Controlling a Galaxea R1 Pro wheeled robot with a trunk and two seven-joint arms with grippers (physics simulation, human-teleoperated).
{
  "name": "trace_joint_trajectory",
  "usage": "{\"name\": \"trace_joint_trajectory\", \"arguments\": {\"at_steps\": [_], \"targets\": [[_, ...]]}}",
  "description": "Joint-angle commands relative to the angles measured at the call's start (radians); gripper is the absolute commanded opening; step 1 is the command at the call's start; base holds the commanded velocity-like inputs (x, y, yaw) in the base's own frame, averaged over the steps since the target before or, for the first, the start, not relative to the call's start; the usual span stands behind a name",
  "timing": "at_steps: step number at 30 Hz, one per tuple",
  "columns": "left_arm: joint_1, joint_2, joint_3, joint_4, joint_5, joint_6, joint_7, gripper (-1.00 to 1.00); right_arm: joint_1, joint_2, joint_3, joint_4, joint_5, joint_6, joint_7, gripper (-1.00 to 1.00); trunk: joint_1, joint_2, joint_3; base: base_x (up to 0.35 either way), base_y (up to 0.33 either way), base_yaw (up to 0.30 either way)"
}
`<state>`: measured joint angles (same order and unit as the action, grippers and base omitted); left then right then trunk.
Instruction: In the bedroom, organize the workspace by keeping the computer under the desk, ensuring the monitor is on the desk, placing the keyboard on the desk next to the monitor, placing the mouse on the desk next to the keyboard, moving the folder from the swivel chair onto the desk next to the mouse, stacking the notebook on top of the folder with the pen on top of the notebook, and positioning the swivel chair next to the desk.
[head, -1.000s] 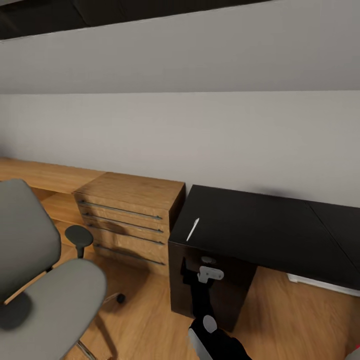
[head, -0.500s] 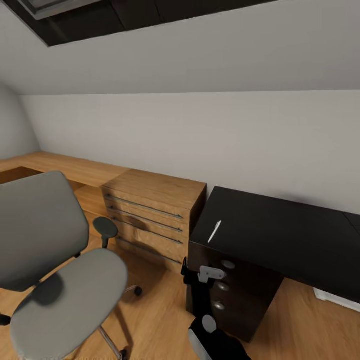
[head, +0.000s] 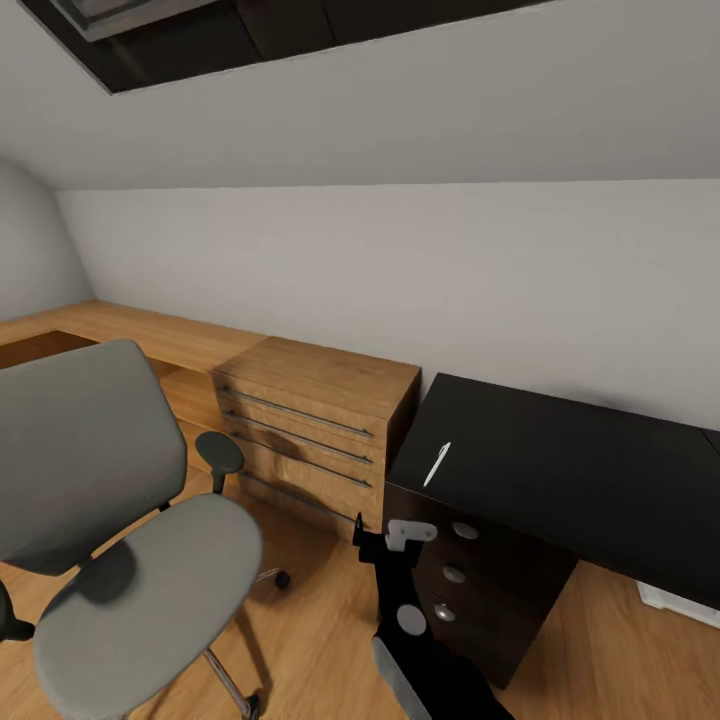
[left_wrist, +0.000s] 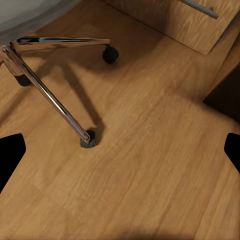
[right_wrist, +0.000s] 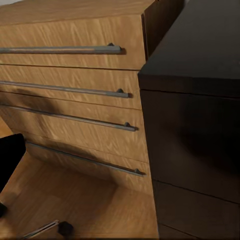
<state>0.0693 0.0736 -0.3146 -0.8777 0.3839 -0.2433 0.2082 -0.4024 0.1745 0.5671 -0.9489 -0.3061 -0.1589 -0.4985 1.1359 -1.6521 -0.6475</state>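
Note:
The grey swivel chair (head: 150, 590) stands at the left on the plank floor, its seat bare. The black desk (head: 580, 480) is at the right, with the white pen (head: 437, 464) lying near its left end. One black arm of mine (head: 405, 600) rises in front of the desk's drawer unit. My left gripper (left_wrist: 121, 149) hangs open over the floor beside the chair's chrome base (left_wrist: 50, 95). In the right wrist view one finger (right_wrist: 10, 160) sits wide at the edge, away from the desk (right_wrist: 200, 50). The computer, monitor, keyboard, mouse, folder and notebook are out of view.
A light wooden dresser (head: 320, 380) with bar handles stands between chair and desk, a small gap from the desk's side; it also fills much of the right wrist view (right_wrist: 75, 30). A low wooden shelf (head: 100, 330) runs along the grey wall. Something white (head: 680, 605) lies on the floor under the desk.
The head view has swung to the left, bringing more of the chair and the left wall into view. The arm in front of the drawer unit has risen slightly.

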Motion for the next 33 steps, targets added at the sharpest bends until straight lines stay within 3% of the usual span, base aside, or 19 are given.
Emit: {"name": "trace_joint_trajectory", "arguments": {"at_steps": [1, 10, 12, 16, 18, 25, 33], "targets": [[0.000, 0.002, -0.006, -0.001, 0.008, -0.004, 0.007, 1.00, -0.001, 0.000, 0.003, -0.001, -0.010, -0.004, -0.005, 1.00, 0.000, 0.000, -0.001, 0.000, 0.000, 0.001], [0.000, 0.000, -0.006, -0.001, 0.010, -0.003, 0.007, 1.00, -0.023, 0.000, -0.016, -0.054, -0.004, 0.020, -0.013, 1.00, 0.000, 0.000, -0.001, 0.000, 0.000, 0.000], [0.000, 0.000, -0.007, -0.001, 0.010, -0.003, 0.007, 1.00, -0.052, 0.000, -0.019, -0.057, -0.002, 0.035, -0.015, 1.00, 0.000, 0.000, -0.001, 0.000, 0.000, 0.000], [0.000, 0.000, -0.006, -0.001, 0.010, -0.003, 0.007, 1.00, -0.171, -0.007, -0.047, -0.032, 0.000, 0.092, -0.016, 1.00, 0.000, 0.000, -0.001, 0.000, 0.000, 0.000], [0.000, 0.000, -0.007, -0.001, 0.009, -0.003, 0.007, 1.00, -0.237, -0.022, -0.076, 0.014, 0.001, 0.117, -0.016, 1.00, 0.000, 0.000, -0.001, 0.000, 0.000, 0.000], [0.000, 0.000, -0.008, -0.002, 0.007, -0.005, 0.006, 1.00, -0.338, -0.038, -0.110, 0.208, 0.001, 0.141, -0.015, 1.00, 0.000, 0.000, -0.001, 0.000, 0.000, 0.000], [0.000, 0.000, -0.009, -0.003, 0.006, -0.006, 0.005, 1.00, -0.378, -0.045, -0.118, 0.362, 0.000, 0.142, -0.010, 1.00, 0.000, 0.000, -0.001, 0.087, 0.000, 0.000]]}}
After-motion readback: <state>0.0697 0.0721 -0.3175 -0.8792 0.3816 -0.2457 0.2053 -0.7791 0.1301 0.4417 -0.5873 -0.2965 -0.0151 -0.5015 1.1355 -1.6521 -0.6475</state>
